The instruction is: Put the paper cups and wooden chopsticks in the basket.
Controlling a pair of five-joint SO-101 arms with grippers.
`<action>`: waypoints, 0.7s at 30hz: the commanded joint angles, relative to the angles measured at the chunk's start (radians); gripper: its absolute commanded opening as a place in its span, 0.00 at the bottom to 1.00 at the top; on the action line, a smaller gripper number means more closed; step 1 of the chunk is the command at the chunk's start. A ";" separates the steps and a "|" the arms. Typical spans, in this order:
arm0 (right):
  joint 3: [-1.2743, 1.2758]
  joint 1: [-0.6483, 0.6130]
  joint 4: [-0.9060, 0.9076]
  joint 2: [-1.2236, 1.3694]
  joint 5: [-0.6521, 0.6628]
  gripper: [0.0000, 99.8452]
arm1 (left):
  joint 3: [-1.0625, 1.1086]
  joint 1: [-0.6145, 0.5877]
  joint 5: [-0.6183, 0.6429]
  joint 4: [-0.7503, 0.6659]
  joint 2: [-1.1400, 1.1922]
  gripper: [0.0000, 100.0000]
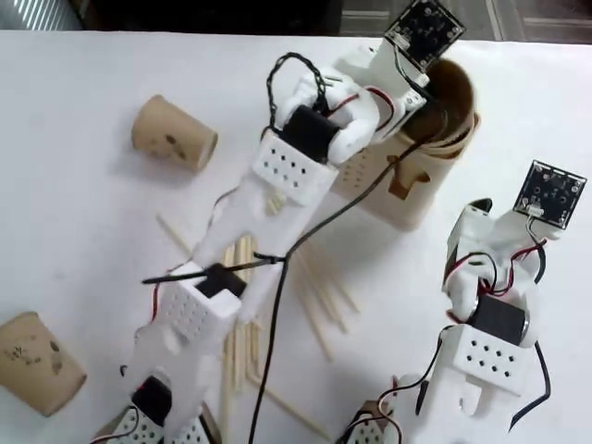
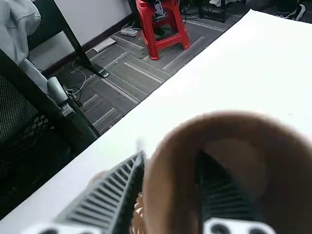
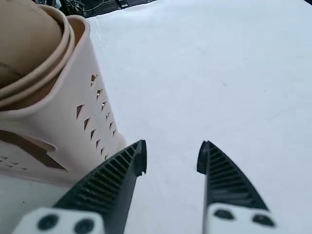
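Observation:
My left gripper [image 1: 427,104] is over the cream basket [image 1: 407,190], open around the rim of a brown paper cup [image 1: 455,92]. In the left wrist view, one finger [image 2: 117,185] of that gripper [image 2: 168,163] is outside the paper cup's [image 2: 229,146] wall and the other is inside. Another paper cup [image 1: 174,132] lies on its side at the back left, and a third [image 1: 37,363] at the front left. Wooden chopsticks [image 1: 319,296] lie scattered under the left arm. My right gripper [image 3: 170,158] is open and holds nothing, just beside the basket [image 3: 73,122], which has nested cups [image 3: 29,44] in it.
The right arm [image 1: 490,324] stands at the front right, close to the basket's right side. The left arm's black cable [image 1: 277,305] runs across the chopsticks. The table's far edge is just behind the basket.

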 commanded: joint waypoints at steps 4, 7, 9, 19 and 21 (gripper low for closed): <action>-0.011 0.005 -0.015 -0.015 0.012 0.18 | -0.193 0.024 0.012 0.078 -0.019 0.18; -0.011 0.005 -0.015 -0.015 0.012 0.18 | -0.245 0.035 0.011 0.092 -0.015 0.18; -0.011 0.005 -0.015 -0.015 0.012 0.18 | -0.250 0.035 0.011 0.091 -0.012 0.18; -0.011 0.005 -0.013 -0.015 0.012 0.18 | -0.255 0.038 0.011 0.014 0.059 0.18; -0.011 0.005 -0.013 -0.015 0.012 0.18 | -0.256 0.041 0.011 -0.014 0.093 0.18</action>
